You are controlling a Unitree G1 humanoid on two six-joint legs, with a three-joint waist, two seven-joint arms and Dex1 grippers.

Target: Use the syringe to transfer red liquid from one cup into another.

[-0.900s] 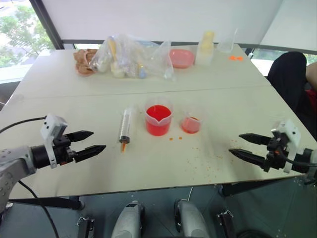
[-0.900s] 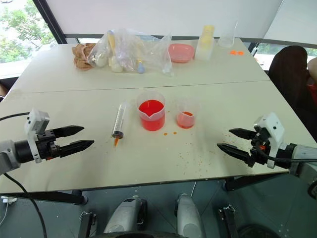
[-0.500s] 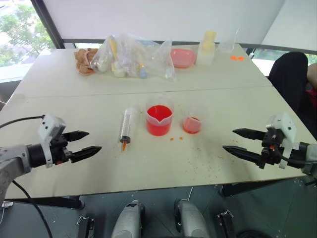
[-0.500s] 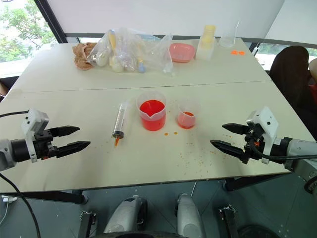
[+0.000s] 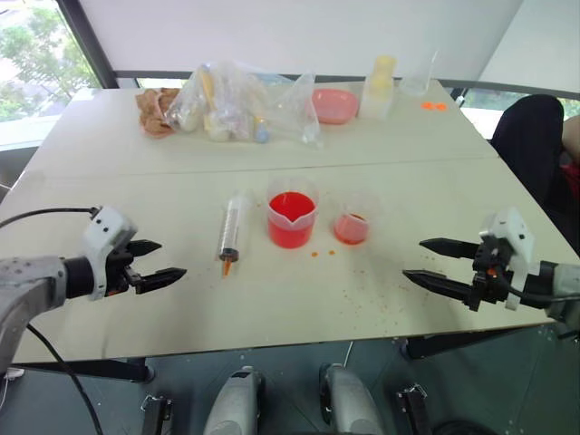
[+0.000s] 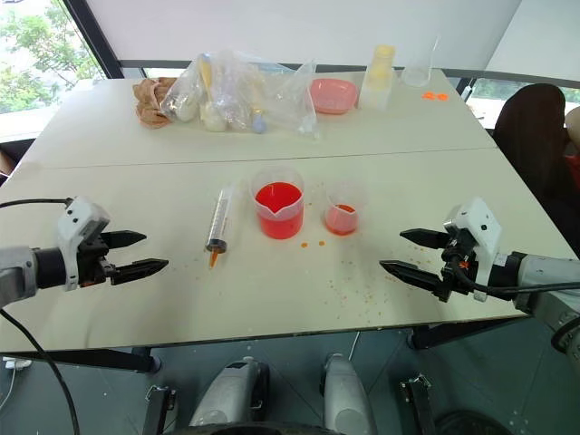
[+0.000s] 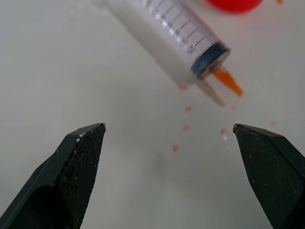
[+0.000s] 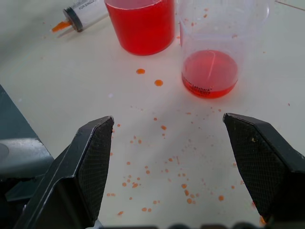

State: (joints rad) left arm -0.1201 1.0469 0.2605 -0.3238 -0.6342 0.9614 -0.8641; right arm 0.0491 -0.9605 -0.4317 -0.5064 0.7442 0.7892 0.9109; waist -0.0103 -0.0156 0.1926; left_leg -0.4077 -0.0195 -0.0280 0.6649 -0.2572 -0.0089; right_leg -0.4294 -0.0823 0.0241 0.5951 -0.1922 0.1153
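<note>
Left tool [image 5: 161, 261] wide open, empty, hovering at 9 o'clock of syringe [image 5: 232, 228]. Right tool [image 5: 433, 263] wide open, empty, at 4 o'clock of small cup [image 5: 351, 220]. Syringe flat on desk [image 5: 118, 195], orange tip toward 6 o'clock, just beside beaker [image 5: 291, 213] at its 9 o'clock. Beaker holding red liquid [image 5: 290, 208]; small cup at its 3 o'clock, thin red layer at bottom. Orange droplets [image 8: 162, 157] scattered on desk near cups.
</note>
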